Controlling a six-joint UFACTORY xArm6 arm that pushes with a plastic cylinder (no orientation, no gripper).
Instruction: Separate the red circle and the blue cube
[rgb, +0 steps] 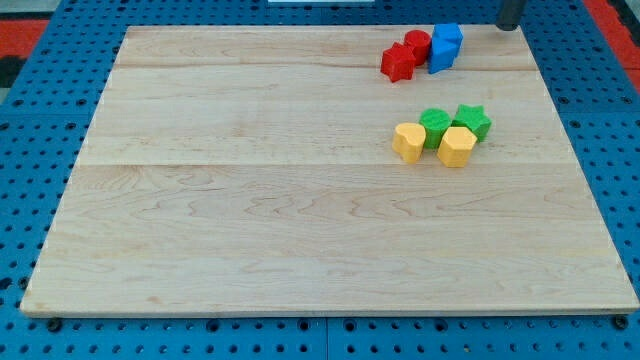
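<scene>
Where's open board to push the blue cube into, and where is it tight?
Free: the strip right of the blue cube, below my tip, and everything left of the red star. Tight: the red circle touches the cube; the green and yellow blocks crowd below.

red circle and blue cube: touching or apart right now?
Touching. The red circle sits flush against the blue cube, no board visible between them. My tip is off to the view's right, clear of both.
</scene>
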